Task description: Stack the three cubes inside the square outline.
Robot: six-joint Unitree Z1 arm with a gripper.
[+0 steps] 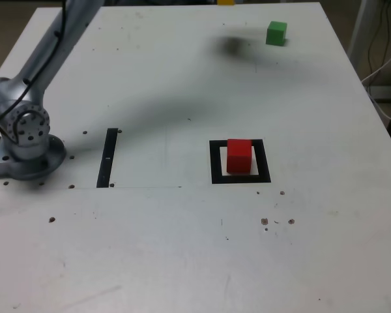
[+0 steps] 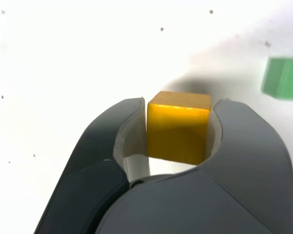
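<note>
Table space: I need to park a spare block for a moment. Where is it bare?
The near stretch of the table in front of the square outline is bare, as is the strip between the black strip and the outline. Crowded: the outline, holding the red cube, and the far corner by the green cube.

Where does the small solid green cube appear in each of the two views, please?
Exterior view: the small solid green cube sits on the white table near the far edge, toward the exterior view's right, well beyond the red cube.
Wrist view: it shows at, cut off by the frame edge, beside the gripper shut on the yellow cube.
Shared landmark: the green cube itself.
</note>
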